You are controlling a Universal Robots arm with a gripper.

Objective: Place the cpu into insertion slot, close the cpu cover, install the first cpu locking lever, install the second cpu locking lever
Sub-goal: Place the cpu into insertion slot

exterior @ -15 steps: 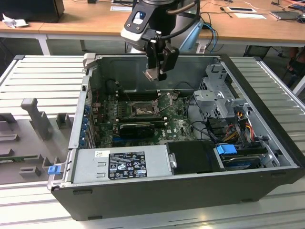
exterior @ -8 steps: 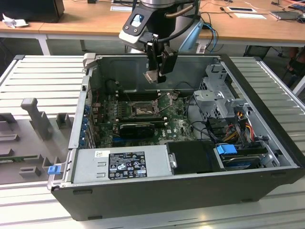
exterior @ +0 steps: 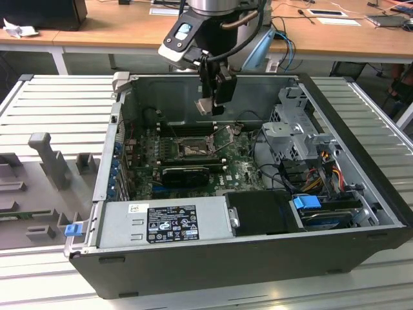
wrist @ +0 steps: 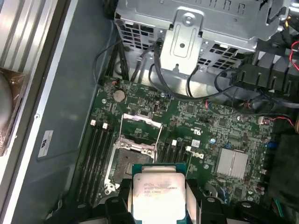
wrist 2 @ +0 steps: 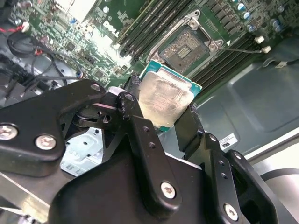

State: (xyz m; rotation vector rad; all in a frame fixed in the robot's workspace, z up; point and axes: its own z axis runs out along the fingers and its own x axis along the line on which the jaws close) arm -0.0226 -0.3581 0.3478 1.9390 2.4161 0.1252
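The cpu [wrist: 156,189] is held by the tool [wrist: 158,201] above the bare slot [wrist: 133,161] in an open case [exterior: 226,271], which is set on a grey ribbed table [exterior: 45,103] before a wood desk [exterior: 97,39].

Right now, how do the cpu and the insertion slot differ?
The cpu hangs clamped in the jaws above the motherboard; the insertion slot sits on it, empty. The cpu shows a pale silver top; the insertion slot is dark with a metal rim. Both are square.
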